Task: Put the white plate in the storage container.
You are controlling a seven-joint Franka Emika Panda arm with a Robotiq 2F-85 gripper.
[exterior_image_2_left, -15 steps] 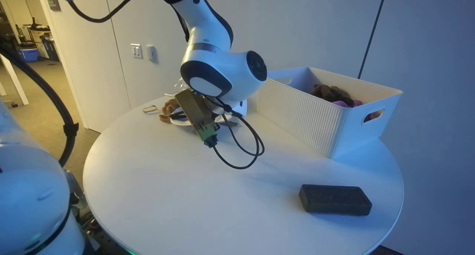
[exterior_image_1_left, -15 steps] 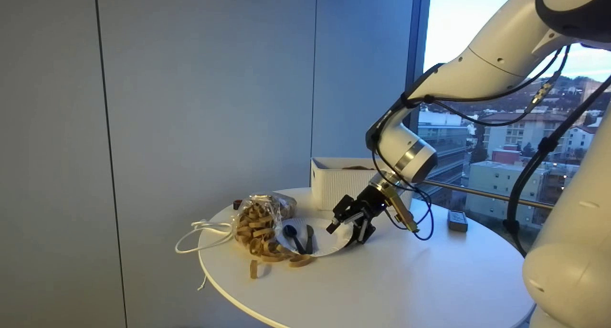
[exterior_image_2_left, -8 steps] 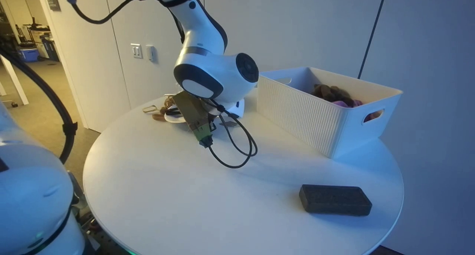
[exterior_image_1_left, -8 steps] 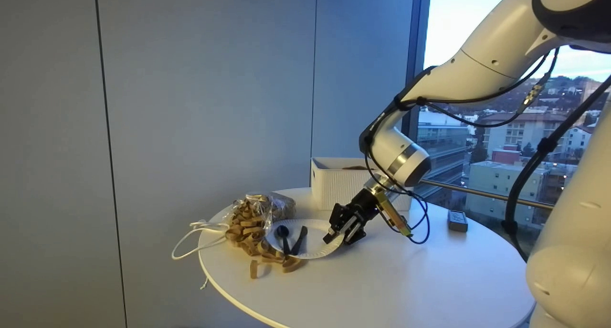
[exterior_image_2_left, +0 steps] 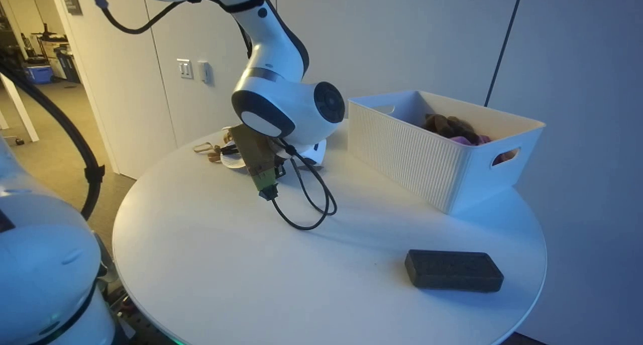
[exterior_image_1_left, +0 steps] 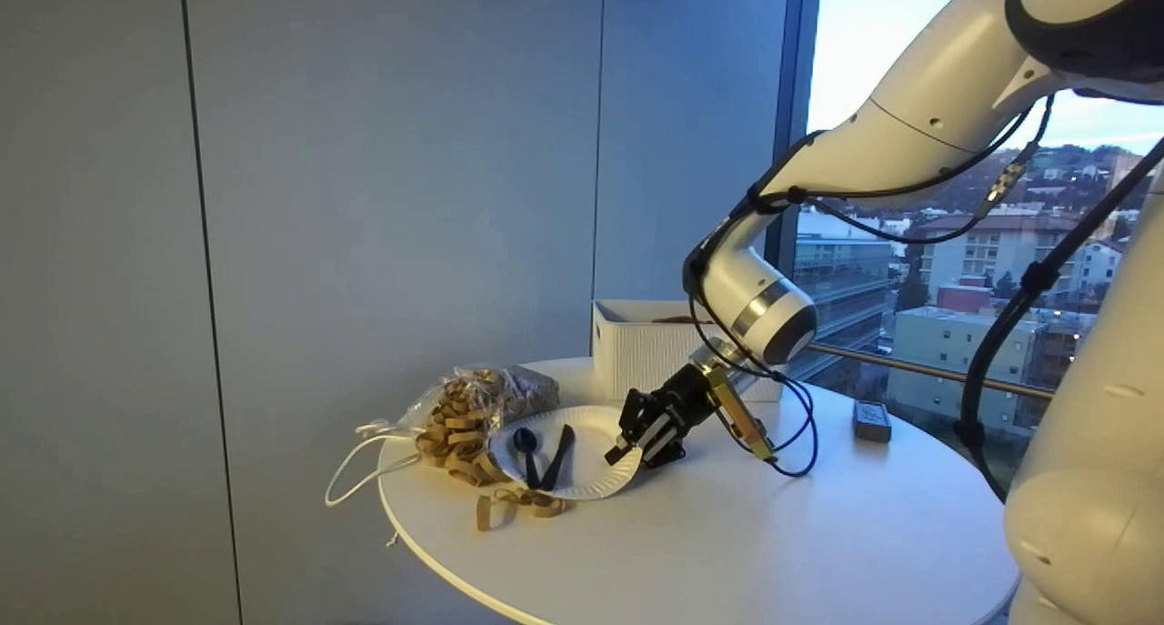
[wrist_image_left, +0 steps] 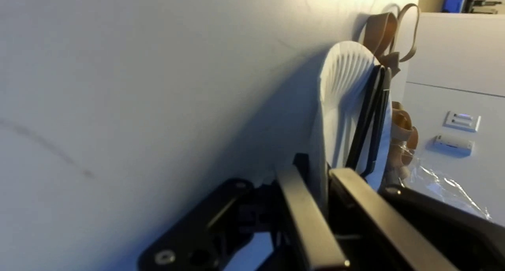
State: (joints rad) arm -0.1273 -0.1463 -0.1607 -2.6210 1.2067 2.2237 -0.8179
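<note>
Pinching the round white paper plate point(exterior_image_1_left: 589, 454) by its right rim, likely to avoid the dark plastic spoon point(exterior_image_1_left: 525, 440) and knife point(exterior_image_1_left: 557, 458) toward its left, the black metal gripper point(wrist_image_left: 320, 171) holds it left of the white rectangular plastic container point(exterior_image_2_left: 409, 151).

White plate point(exterior_image_1_left: 589, 452), edge in jaws; container point(exterior_image_1_left: 641, 357) behind

Spoon point(exterior_image_1_left: 526, 442), knife point(exterior_image_1_left: 558, 456), loops point(exterior_image_1_left: 462, 445), bag point(exterior_image_1_left: 530, 390), dark block point(exterior_image_2_left: 454, 270)
</note>
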